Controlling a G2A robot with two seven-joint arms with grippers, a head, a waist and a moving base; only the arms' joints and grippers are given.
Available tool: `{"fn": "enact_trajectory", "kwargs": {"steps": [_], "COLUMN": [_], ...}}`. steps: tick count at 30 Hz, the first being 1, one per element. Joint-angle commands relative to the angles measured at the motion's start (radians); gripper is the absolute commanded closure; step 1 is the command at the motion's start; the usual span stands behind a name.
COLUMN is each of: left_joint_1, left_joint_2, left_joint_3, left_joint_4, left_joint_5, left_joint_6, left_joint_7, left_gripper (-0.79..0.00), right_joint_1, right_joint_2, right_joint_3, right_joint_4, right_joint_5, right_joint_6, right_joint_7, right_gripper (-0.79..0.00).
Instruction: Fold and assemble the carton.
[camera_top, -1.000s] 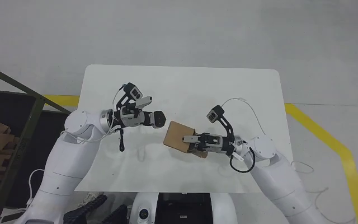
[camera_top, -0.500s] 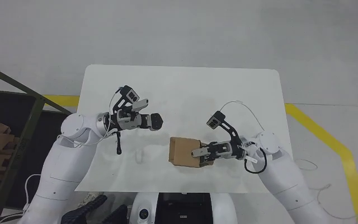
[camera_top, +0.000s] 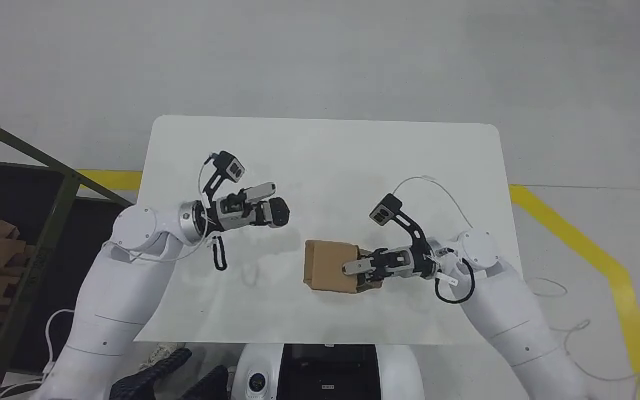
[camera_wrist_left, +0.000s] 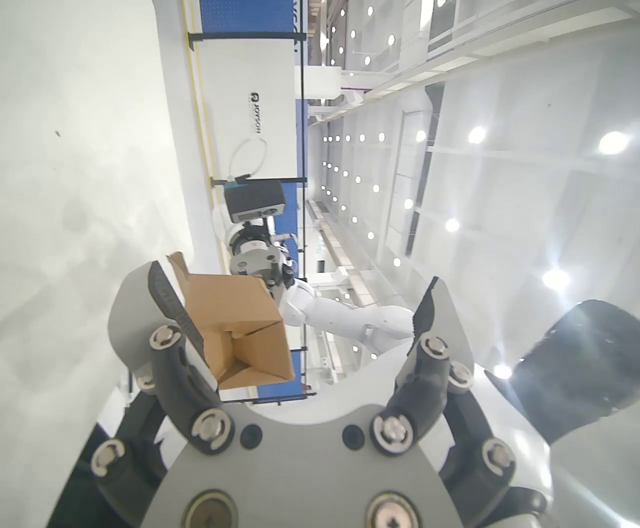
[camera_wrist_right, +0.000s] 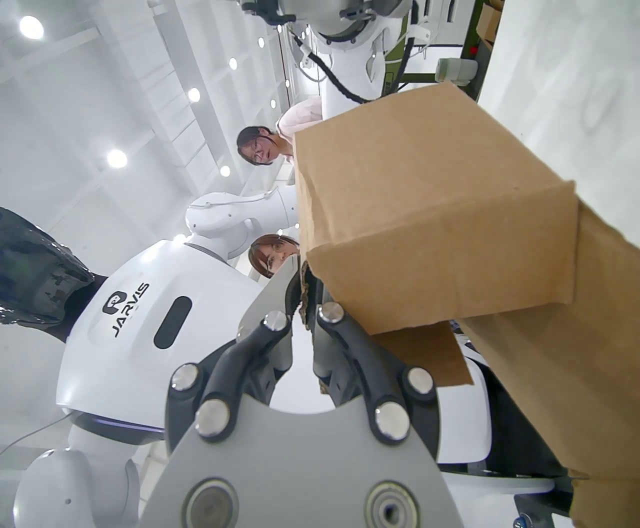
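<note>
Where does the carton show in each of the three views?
Top view: carton near the white table's middle, in the right gripper.
Left wrist view: carton farther off, past the open left gripper, partly behind one finger.
Right wrist view: carton close up, its flap pinched by the right gripper.
Shared landmark: the white table beside the carton.

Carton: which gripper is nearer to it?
Right. The right gripper holds the carton by its edge with jaws shut; the left gripper, jaws open, hangs apart from it over the table.
</note>
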Motion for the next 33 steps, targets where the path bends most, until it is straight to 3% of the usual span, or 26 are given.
{"fn": "enact_trajectory", "kwargs": {"steps": [1, 6, 8, 11, 18, 23, 29, 33], "left_joint_1": [0.000, 0.000, 0.006, 0.013, 0.003, -0.024, -0.051, -0.068], "left_joint_2": [0.000, 0.000, 0.000, -0.002, -0.008, -0.017, -0.017, -0.014], "left_joint_3": [0.000, 0.000, -0.002, -0.007, 0.014, 0.041, 0.096, 0.121], "left_joint_4": [0.000, -0.002, -0.022, -0.024, 0.034, 0.080, 0.093, 0.061], "left_joint_5": [-0.006, -0.003, 0.038, 0.079, 0.209, 0.312, 0.577, 0.684], "left_joint_6": [0.006, 0.003, -0.041, -0.150, -0.506, -0.703, -0.908, -0.911], "left_joint_7": [-0.002, 0.004, 0.034, 0.050, 0.039, 0.098, 0.302, 0.324], "left_gripper": [-0.785, -0.785, -0.785, -0.785, -0.785, -0.785, -0.785, -0.785], "right_joint_1": [0.000, -0.007, -0.001, 0.023, 0.098, 0.140, 0.180, 0.206], "right_joint_2": [0.000, 0.000, 0.001, 0.001, -0.012, -0.022, -0.035, -0.042], "right_joint_3": [0.000, -0.002, 0.001, 0.000, -0.025, -0.054, -0.081, -0.102], "right_joint_4": [0.000, -0.010, 0.001, 0.024, 0.110, 0.166, 0.228, 0.254], "right_joint_5": [0.000, -0.007, -0.005, 0.018, 0.106, 0.117, 0.149, 0.158], "right_joint_6": [0.000, 0.016, 0.032, 0.056, 0.106, 0.129, 0.143, 0.143], "right_joint_7": [0.000, -0.027, -0.024, 0.009, 0.101, 0.118, 0.118, 0.118], "right_gripper": [0.000, 0.000, 0.000, 0.000, 0.000, 0.000, 0.000, 0.000]}}
